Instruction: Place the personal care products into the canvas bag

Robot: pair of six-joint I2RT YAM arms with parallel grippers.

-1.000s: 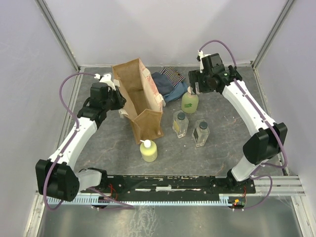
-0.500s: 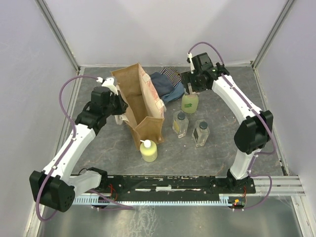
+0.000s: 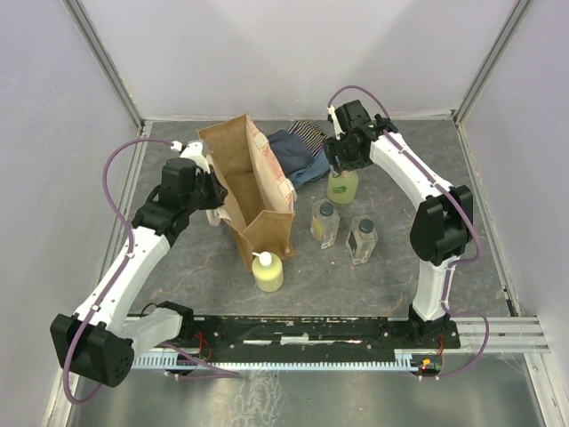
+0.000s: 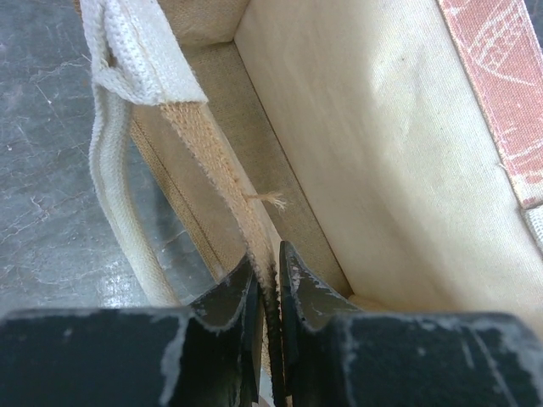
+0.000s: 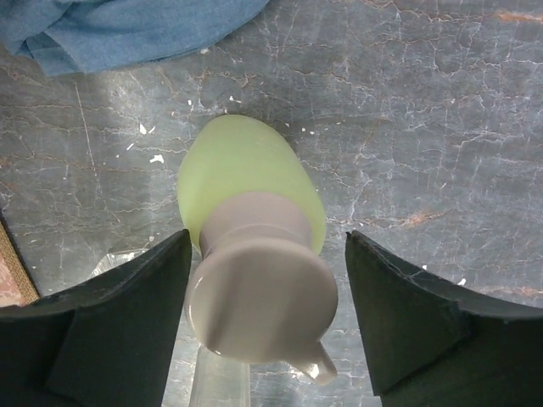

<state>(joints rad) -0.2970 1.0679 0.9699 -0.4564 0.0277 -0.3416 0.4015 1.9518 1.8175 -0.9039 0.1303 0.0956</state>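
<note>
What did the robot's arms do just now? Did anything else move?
The right gripper slid left over the green bottle. It is open and straddles the bottle's top, not gripping yet. The left gripper, shut on the canvas bag wall, shifted a little, nudging the bag's top slightly. The yellow bottle, the two clear bottles and the cloths stayed put.

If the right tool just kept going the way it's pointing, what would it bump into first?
Most likely the beige cap of the green bottle, standing straight ahead between the open fingers of the right tool; the gap left is unclear.
</note>
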